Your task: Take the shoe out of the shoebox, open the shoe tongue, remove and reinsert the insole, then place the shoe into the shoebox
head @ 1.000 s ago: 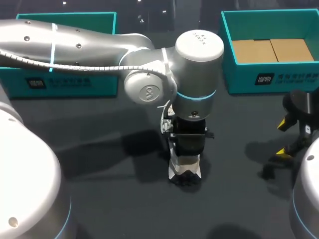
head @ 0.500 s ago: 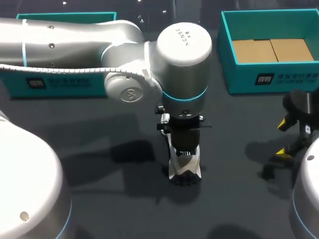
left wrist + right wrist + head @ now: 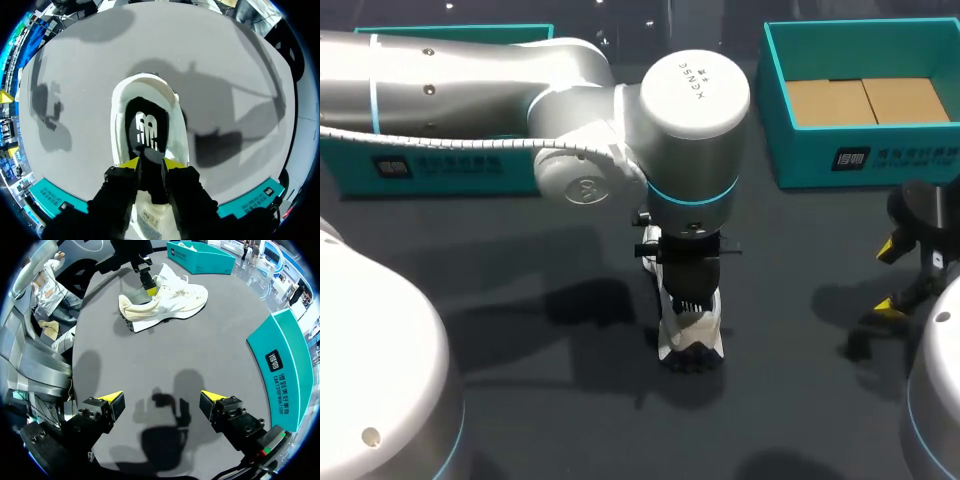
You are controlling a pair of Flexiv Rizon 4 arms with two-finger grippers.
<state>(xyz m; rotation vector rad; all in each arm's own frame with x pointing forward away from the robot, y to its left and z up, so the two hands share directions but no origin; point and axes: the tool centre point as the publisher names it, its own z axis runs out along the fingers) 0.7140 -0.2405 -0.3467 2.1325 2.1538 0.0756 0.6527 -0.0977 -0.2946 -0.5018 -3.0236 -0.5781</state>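
A white shoe [image 3: 692, 338] stands in the middle of the table, heel toward the front edge. My left gripper [image 3: 688, 300] points straight down into its opening. In the left wrist view the black insole [image 3: 146, 132] lies inside the shoe [image 3: 120, 120]. My left gripper [image 3: 152, 164] has its yellow tips a little apart at the tongue side of the opening, with the insole's rear lying beyond them. From the right wrist view, the shoe [image 3: 170, 297] lies far ahead with the left gripper [image 3: 150, 289] on it. My right gripper [image 3: 162, 400] stands wide open over bare table at the right [image 3: 890, 275].
The teal shoebox [image 3: 865, 155] with a cardboard floor stands at the back right, near my right arm [image 3: 285, 365]. A second teal box [image 3: 450, 165] stands at the back left, partly behind my left arm.
My left arm's wrist shifted slightly left and turned over the shoe. Its fingers have parted a little from shut. The shoe and the right arm have not moved.
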